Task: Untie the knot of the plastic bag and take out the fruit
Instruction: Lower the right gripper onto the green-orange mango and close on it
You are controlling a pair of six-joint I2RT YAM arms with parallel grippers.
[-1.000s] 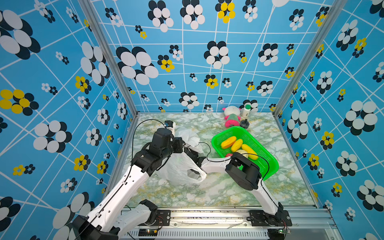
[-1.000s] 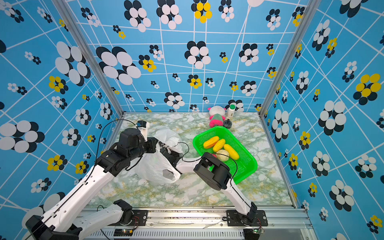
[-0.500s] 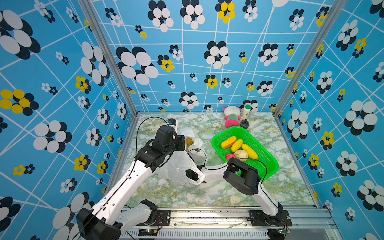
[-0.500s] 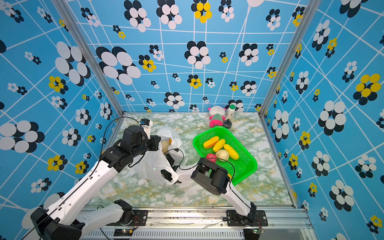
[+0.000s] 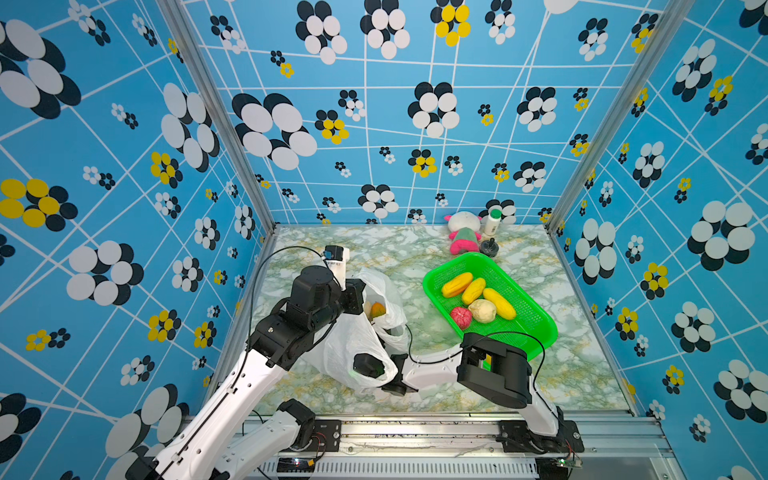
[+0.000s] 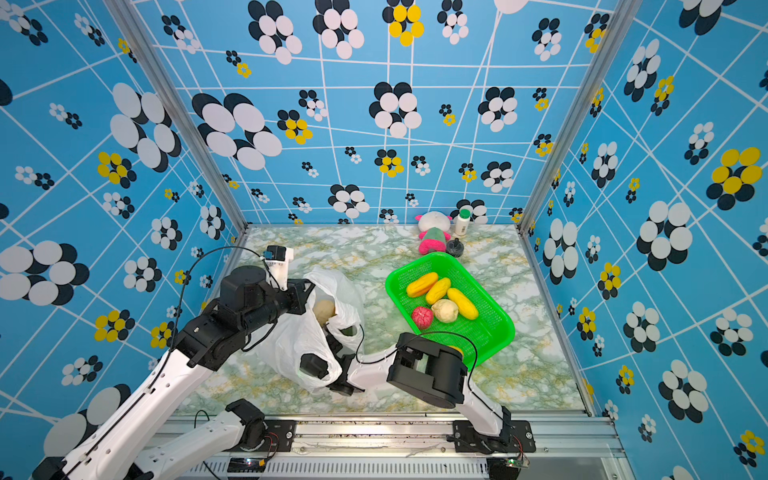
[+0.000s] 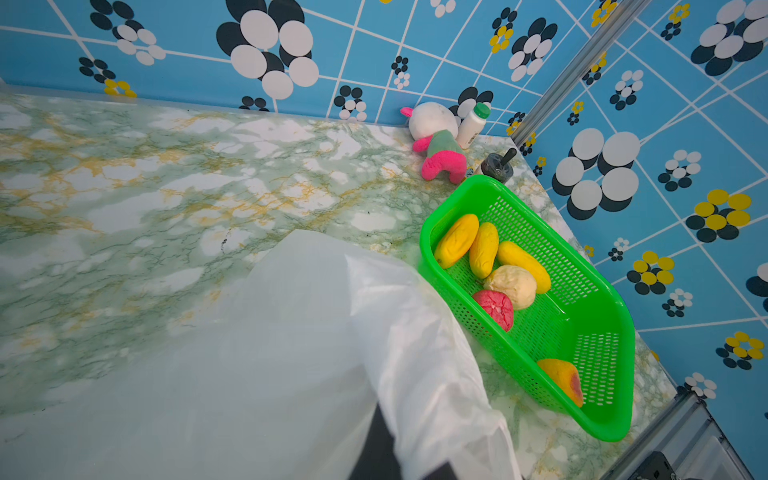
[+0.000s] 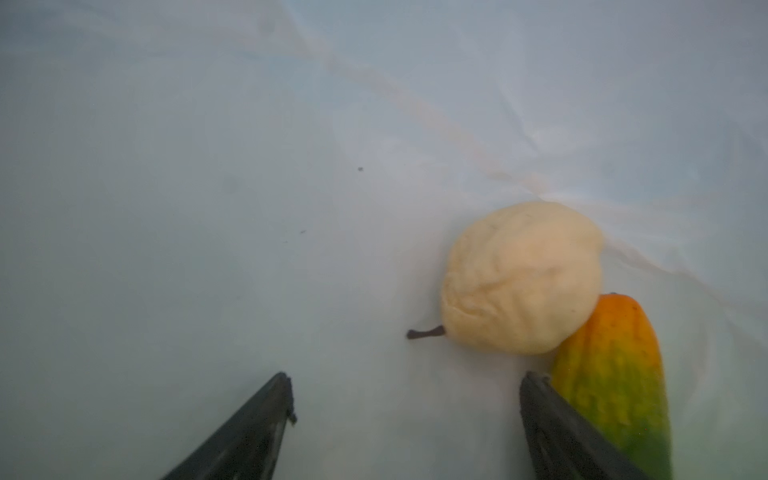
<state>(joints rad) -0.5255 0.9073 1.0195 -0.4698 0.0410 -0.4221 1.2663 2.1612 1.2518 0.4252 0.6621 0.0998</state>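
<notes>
My right gripper (image 8: 407,376) is deep inside the plastic bag (image 5: 349,345), jaws spread wide and empty. My left gripper (image 5: 360,296) is clamped on the bag's rim, holding the mouth up and open. I see no knot left, so I judge this step to be fetching fruit.

Two pieces lie inside the bag ahead of my jaws: a beige pear-like fruit (image 8: 521,278) and, touching it, an orange-green oblong fruit (image 8: 611,374), which sits just outside one of my fingers (image 8: 548,424). I'd take the beige one. I should swing slightly toward it until it sits between the jaws, push forward to straddle its widest part, then close gently, since it looks soft. I must not pinch any film with it, and the left should hold the rim taut so the bag doesn't drag along. The green basket (image 5: 473,257) beside the bag, already holding fruit, looks like the place for it.
</notes>
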